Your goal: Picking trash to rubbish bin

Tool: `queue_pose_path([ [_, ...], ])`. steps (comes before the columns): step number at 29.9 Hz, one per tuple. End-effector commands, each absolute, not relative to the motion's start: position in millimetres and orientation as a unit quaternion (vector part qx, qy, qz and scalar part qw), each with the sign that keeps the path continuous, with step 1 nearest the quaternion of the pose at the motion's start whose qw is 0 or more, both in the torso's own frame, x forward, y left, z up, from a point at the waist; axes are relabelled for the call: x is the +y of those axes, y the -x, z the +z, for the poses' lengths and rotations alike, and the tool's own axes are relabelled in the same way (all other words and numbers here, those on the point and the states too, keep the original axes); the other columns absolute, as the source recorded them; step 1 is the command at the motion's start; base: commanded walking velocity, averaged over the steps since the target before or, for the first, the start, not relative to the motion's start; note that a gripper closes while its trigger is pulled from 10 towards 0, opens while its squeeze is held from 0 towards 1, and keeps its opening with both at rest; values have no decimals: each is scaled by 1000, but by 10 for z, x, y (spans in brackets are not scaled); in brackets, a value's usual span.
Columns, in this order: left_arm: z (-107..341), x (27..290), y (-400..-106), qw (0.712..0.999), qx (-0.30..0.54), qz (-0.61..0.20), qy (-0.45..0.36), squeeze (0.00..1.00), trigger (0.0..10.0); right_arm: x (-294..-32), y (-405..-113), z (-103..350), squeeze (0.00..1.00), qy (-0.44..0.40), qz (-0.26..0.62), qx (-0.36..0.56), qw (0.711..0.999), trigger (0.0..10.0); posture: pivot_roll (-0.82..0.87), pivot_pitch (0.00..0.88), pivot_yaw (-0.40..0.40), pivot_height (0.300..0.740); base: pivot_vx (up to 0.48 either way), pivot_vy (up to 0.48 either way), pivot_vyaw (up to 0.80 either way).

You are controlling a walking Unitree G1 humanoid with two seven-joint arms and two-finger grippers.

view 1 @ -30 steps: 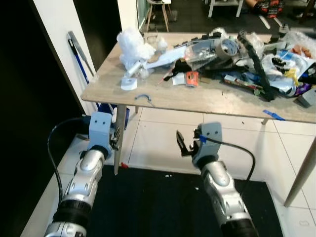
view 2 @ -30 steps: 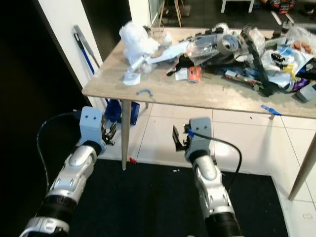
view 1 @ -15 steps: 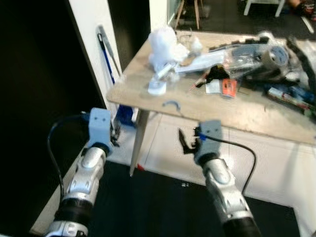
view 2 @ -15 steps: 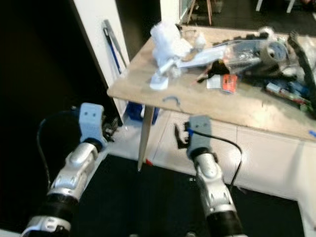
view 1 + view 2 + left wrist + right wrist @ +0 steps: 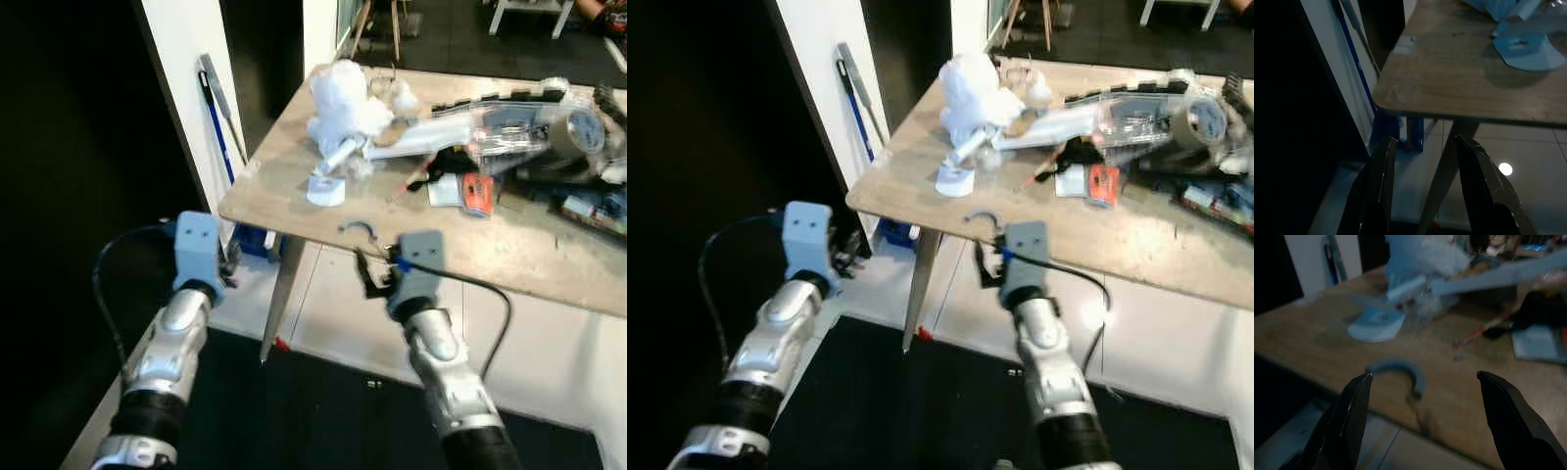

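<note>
Right gripper spread wide before curved grey scrap at table edge, centre frame, left gripper parted, lower left.

Matt wood-grain table, crinkled white plastic bag, glossy floor tiles, silver metal arms, matt black fingers.

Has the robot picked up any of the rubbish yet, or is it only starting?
Only starting. Nothing looks binned: the wooden table holds the white crumpled wrapping, a white packaging card and a small grey curved scrap. The right gripper hangs open and empty at the table edge, facing that scrap. The left gripper is low and open. Every pickup remains.
</note>
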State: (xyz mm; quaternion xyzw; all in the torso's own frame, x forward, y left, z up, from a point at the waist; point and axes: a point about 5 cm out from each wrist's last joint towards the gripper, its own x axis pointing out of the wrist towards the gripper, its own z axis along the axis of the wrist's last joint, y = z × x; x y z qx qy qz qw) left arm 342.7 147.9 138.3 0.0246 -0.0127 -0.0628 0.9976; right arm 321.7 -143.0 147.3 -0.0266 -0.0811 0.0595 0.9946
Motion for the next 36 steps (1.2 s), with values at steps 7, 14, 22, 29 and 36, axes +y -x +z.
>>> queue_pose_path([
  [7,1300,1535,-3373,999,-8,-40,-13,0,10000,-1359,-3216,1540,0,35,90,-83,992,10000,-90,118,4,740,322,0,-254],
  [14,1293,1519,-3337,999,-13,-30,-7,0,10000,-1383,-3218,1540,0,41,93,-82,991,10000,-89,110,-22,740,324,0,-81],
  [22,1348,1521,-3326,998,-31,-48,-12,0,10000,-1344,-3209,1539,0,25,94,-78,992,10000,-92,105,0,740,275,0,0],
  [29,1525,1564,-3308,993,-85,-76,-3,0,10000,-1269,-3138,1450,0,8,115,-61,991,10000,-78,93,6,740,0,0,0],
  [36,1569,1511,-3232,982,-95,-162,-4,0,10000,-1283,-3137,1380,0,-16,108,-46,993,10000,-74,92,7,740,0,0,0],
])
